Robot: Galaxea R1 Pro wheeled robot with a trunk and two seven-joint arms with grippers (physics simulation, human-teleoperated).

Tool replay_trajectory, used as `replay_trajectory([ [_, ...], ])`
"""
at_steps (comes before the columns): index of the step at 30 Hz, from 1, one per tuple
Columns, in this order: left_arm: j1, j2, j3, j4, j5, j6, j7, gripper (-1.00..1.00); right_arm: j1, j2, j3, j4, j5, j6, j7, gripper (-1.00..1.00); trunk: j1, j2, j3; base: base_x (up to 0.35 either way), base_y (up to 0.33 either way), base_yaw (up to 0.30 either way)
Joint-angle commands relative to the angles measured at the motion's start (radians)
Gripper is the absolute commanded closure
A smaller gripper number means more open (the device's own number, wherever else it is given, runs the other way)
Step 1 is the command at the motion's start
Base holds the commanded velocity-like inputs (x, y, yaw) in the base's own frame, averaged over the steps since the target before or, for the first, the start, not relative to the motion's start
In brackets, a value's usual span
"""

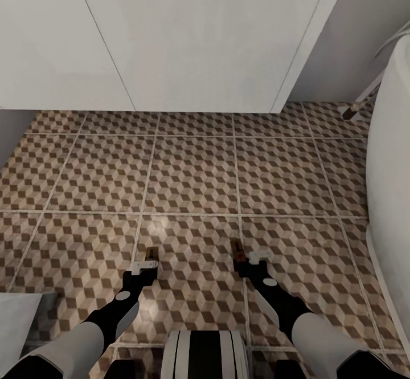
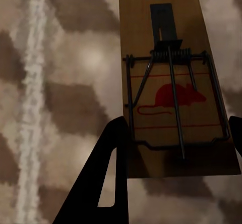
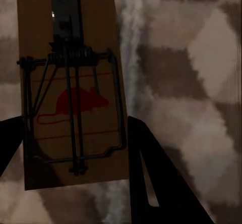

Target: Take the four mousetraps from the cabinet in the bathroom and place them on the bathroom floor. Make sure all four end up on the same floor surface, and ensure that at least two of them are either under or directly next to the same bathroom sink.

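Head view: left gripper (image 1: 147,264) at about 7 o'clock clamps a mousetrap (image 1: 150,253) between its fingers, board poking forward toward 12; right gripper (image 1: 250,260) at about 5 o'clock grips a second mousetrap (image 1: 237,250) the same way. Both sit low over the cube-pattern bathroom floor (image 1: 193,174), the two traps well apart with a grout line on the outer side of each. Left wrist view: black fingers (image 2: 108,163) pinch the long edges of the board (image 2: 171,90), red mouse print and wire spring facing up. Right wrist view: same hold on the other board (image 3: 70,90), right finger (image 3: 146,168) against its edge, grout line just beside. White vanity front (image 1: 188,43) spans 10 to 1 o'clock; white bathtub wall (image 1: 390,185) closes off 3 o'clock. Open tile between grippers and vanity.
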Motion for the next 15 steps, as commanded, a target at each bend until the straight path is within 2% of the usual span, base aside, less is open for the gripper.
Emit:
replay_trajectory([
  [1, 0.0, 0.001, -0.013, 0.001, 0.011, -0.003, 0.008, 1.0, -0.001, 0.0, 0.008, 0.005, -0.013, -0.014, -0.004, 1.0, 0.0, 0.0, -0.001, 0.0, 0.0, 0.0],
  [4, 0.0, 0.001, -0.014, -0.002, 0.011, -0.026, 0.008, 1.0, -0.001, 0.001, 0.008, 0.021, -0.013, -0.04, -0.004, 1.0, 0.0, 0.0, -0.001, 0.0, 0.0, 0.0],
  [10, 0.001, 0.0, -0.02, 0.034, 0.011, -0.208, 0.008, 1.0, -0.001, 0.001, 0.008, 0.03, -0.013, -0.053, -0.002, 1.0, 0.0, 0.0, -0.001, 0.0, 0.0, 0.0],
  [15, 0.001, 0.0, -0.028, 0.064, 0.011, -0.257, 0.008, 1.0, -0.001, 0.001, 0.008, 0.031, -0.013, -0.054, -0.002, 1.0, 0.0, 0.0, -0.001, 0.0, 0.0, 0.0],
])
